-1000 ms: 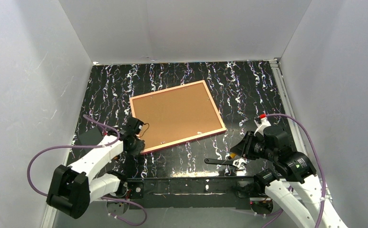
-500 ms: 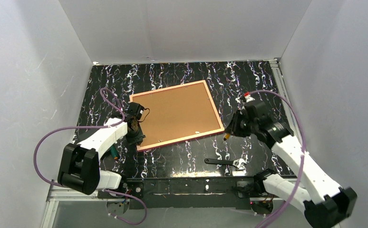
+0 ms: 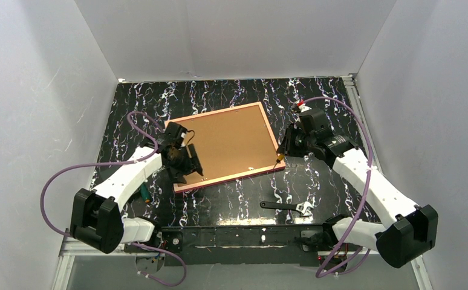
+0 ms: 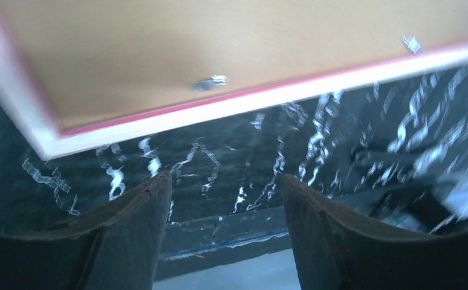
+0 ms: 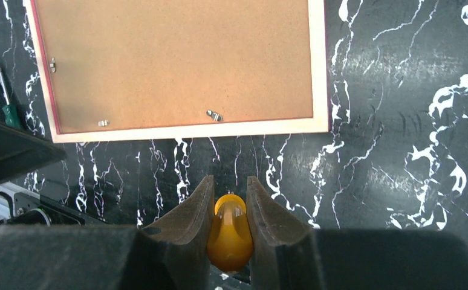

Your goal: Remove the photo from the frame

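Note:
The frame [image 3: 231,177] lies face down in mid-table, its pink-red border around the brown backing board [image 3: 222,144]. The photo is hidden beneath the board. Small metal clips [image 5: 213,115] sit along the board's edges. My left gripper [image 3: 186,166] is open and empty, hovering at the frame's near-left corner. The left wrist view shows the frame's edge [image 4: 250,103] just beyond its open fingers [image 4: 225,178]. My right gripper [image 3: 283,151] is shut on a yellow-handled tool [image 5: 230,232] beside the frame's near-right corner. The right wrist view shows the frame [image 5: 189,130] ahead of that gripper [image 5: 230,180].
A black wrench [image 3: 286,207] lies on the marbled black table near the front right. A green-handled screwdriver [image 3: 145,194] lies left of the frame, under my left arm. White walls close in the table on three sides.
Both arms moved in towards the frame. The left gripper went over the near-left corner. The right gripper carried the yellow-handled tool from beside the wrench to the near-right corner.

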Available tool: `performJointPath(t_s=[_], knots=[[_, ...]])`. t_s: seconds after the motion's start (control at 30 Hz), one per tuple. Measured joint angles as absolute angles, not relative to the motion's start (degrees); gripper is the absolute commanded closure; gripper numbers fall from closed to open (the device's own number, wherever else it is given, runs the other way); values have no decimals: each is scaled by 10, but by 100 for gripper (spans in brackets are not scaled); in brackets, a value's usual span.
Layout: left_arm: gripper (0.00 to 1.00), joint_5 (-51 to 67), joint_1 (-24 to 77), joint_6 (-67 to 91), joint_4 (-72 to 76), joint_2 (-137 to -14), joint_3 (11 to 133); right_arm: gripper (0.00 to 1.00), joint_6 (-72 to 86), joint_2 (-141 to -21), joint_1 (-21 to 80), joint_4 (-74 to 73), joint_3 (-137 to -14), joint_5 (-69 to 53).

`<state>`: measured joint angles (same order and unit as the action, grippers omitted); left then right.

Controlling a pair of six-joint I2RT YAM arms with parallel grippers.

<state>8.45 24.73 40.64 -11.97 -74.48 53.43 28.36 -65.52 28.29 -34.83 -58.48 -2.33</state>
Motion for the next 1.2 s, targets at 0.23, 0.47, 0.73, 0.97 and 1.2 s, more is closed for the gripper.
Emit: performJointPath(t_s=[0.23, 0.47, 0.73, 0.97, 1.2], knots=[[42, 150, 377, 202, -38, -825, 606, 99, 292, -513, 283, -379, -538, -19], [40, 161, 458, 0, -5, -950, 664, 99, 310, -380, 283, -431, -523, -14], [46, 145, 512, -119, 16, -1045, 700, 99, 320, -299, 283, -506, -525, 7], [39, 106, 536, -139, 22, -1059, 710, 99, 327, -274, 283, -552, -531, 18], [13, -42, 539, 71, -64, -1055, 796, 99, 343, -267, 283, -560, -531, 17]])
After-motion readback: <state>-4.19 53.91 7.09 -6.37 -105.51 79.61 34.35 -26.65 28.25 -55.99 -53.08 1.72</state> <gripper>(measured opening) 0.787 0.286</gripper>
